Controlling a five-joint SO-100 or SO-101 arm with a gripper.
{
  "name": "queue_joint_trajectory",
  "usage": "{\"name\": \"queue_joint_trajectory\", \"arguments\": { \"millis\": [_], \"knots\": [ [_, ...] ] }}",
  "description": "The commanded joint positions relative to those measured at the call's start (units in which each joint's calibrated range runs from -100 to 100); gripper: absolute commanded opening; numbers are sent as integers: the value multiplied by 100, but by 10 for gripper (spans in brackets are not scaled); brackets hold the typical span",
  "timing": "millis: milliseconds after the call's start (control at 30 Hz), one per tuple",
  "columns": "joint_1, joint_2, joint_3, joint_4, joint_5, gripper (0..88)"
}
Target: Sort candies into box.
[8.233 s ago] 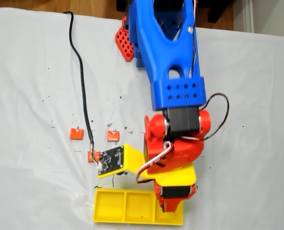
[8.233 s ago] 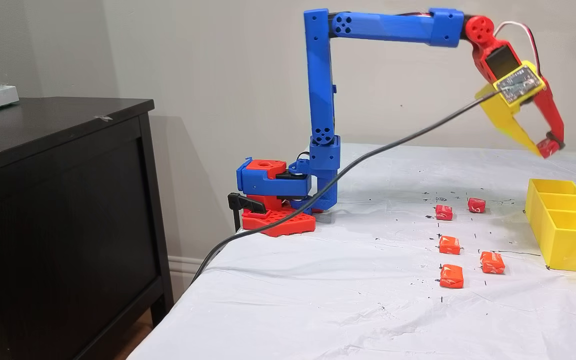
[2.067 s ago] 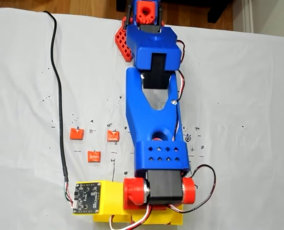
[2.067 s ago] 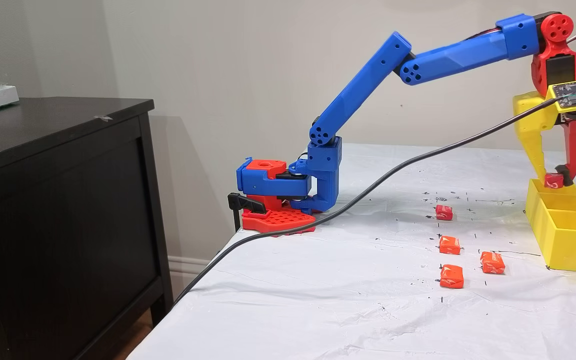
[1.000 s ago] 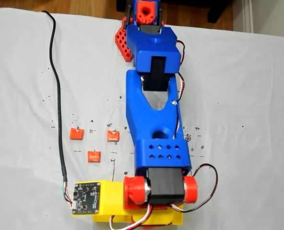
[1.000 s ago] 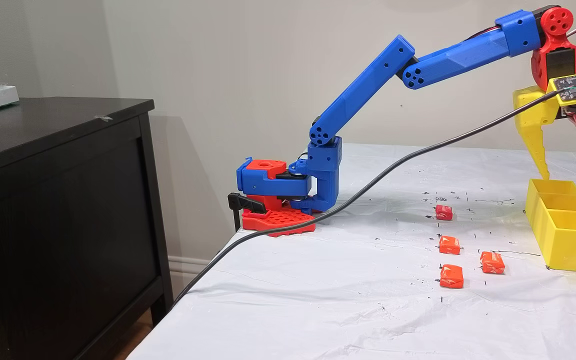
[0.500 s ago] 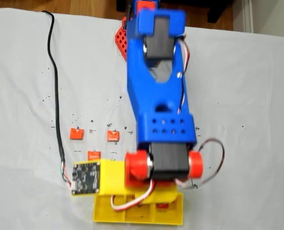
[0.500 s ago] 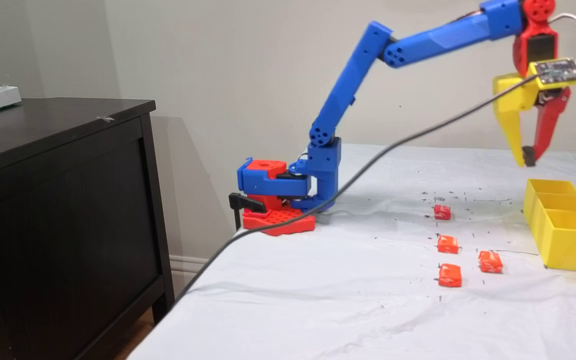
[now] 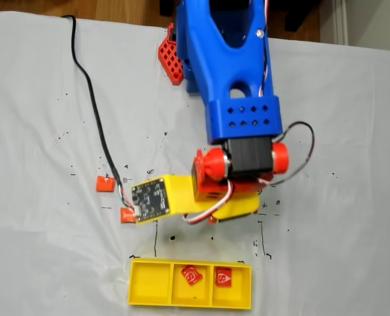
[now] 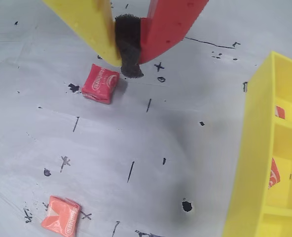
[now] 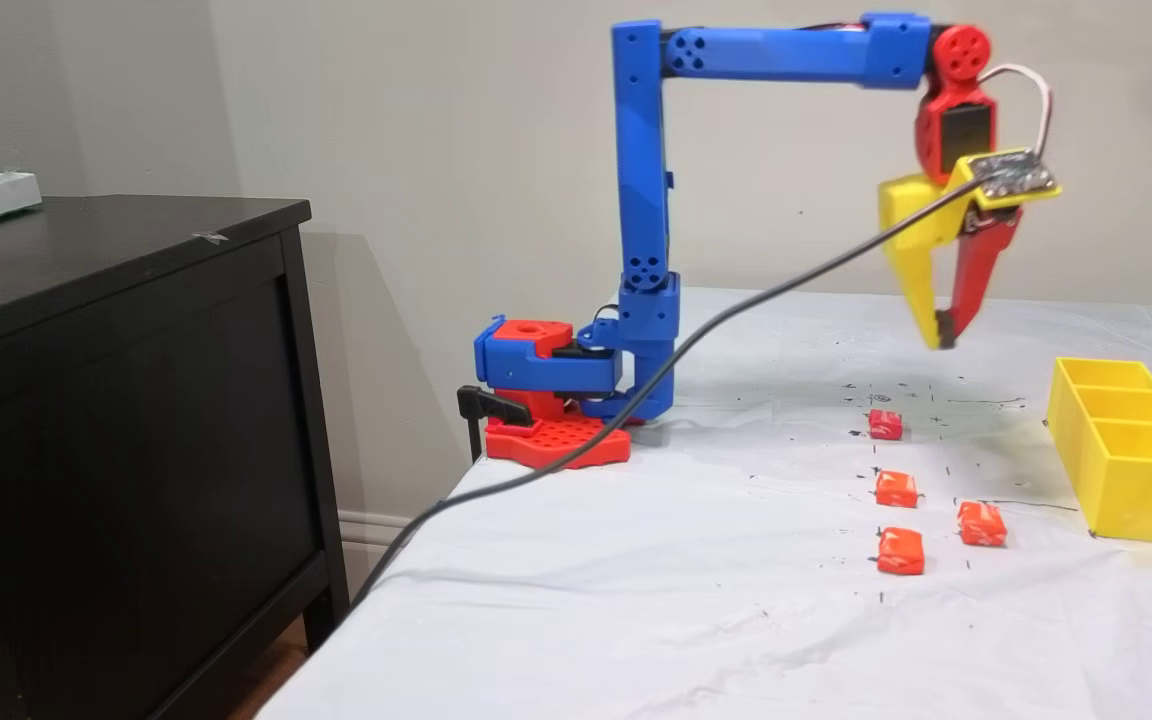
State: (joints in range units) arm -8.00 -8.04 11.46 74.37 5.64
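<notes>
A: Start big. What carries it all?

B: A white-covered surface speckled with black marks, beside a dark cabinet. On it stands one blue and red arm, folded at a right angle, with a black cable trailing off the surface edge.

A: And the box?

B: One yellow three-compartment tray, at 6 o'clock in a fixed view from above. Half a second ago the arm hung over it; the arm has since pulled back toward its base, and the tray lies uncovered.

A: The fingers?

B: The gripper hangs in the air, one yellow and one red finger drawn together on their dark pad, holding nothing. A second ago they were spread wide above the tray.

A: Count the candies.

B: Six. Two red ones lie in the tray, one in the middle compartment and one in the right compartment as that fixed view shows it. One red candy rests on the surface at 7 o'clock from the fingertips in the wrist view. Three orange ones sit in a loose cluster nearer the side camera, unmoved.
</notes>
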Motion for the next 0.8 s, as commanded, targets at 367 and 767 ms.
{"name": "queue_joint_trajectory", "arguments": {
  "millis": [367, 767],
  "knots": [
    [-61, -604, 1171, -408, 103, 253],
    [-260, -299, 1671, -973, 93, 265]
  ]
}}
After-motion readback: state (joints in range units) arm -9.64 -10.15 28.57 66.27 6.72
